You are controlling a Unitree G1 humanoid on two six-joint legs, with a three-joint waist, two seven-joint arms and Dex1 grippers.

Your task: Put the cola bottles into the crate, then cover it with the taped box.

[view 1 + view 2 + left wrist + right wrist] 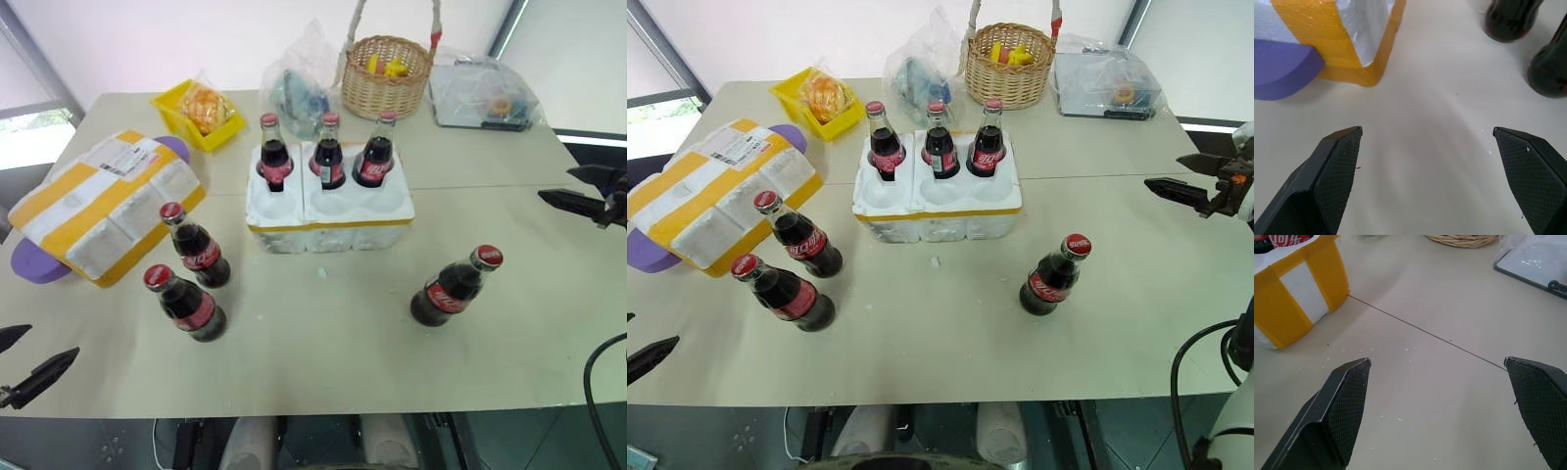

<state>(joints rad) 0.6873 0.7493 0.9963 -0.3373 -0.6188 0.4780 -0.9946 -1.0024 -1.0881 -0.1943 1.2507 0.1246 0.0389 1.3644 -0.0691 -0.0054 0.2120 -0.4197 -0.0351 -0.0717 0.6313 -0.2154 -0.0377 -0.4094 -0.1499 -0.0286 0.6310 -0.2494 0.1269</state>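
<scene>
The white foam crate (328, 217) with its yellow band sits mid-table, and three cola bottles (328, 152) stand in its far row of holes. Two more bottles (196, 247) stand on the table left of the crate, and one (456, 287) stands to its front right. The taped box (108, 206), white with yellow bands and a purple piece under it, lies at the left. My left gripper (49, 345) hangs open near the front left edge, short of the box corner (1352, 34). My right gripper (555, 184) is open at the right edge, pointing toward the crate (1298, 289).
At the back stand a wicker basket (385, 73), a small yellow bin (196, 113), a crumpled plastic bag (299, 83) and a bagged tray (480, 93). A seam runs across the table (509, 245) behind the right-hand bottle.
</scene>
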